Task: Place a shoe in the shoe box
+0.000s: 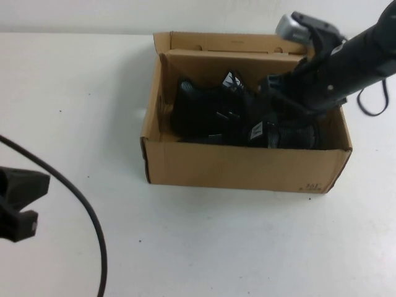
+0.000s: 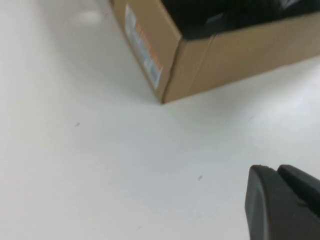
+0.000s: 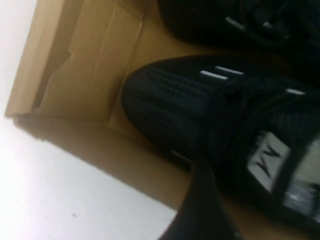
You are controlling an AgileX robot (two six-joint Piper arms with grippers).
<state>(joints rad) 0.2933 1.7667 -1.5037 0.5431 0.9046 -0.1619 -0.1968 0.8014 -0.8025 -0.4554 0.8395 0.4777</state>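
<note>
The brown shoe box [image 1: 247, 167] stands open in the middle of the table. Its corner [image 2: 170, 70] shows in the left wrist view. A black shoe [image 1: 198, 117] lies inside along the front wall, toe toward the left end, its white tongue label [image 3: 267, 162] showing. My right gripper [image 1: 272, 114] reaches down into the box over this shoe's laced part. One of its fingers [image 3: 200, 205] is above the shoe, clear of it; the other is hidden. My left gripper [image 1: 18, 204] rests shut over bare table at the near left, its tips [image 2: 280, 200] pressed together.
A second black shoe [image 1: 232, 83] lies inside the box behind the first, seen also in the right wrist view [image 3: 225, 20]. The lid flap [image 1: 229, 42] stands up at the back. A black cable [image 1: 93, 210] curves across the table near the left arm.
</note>
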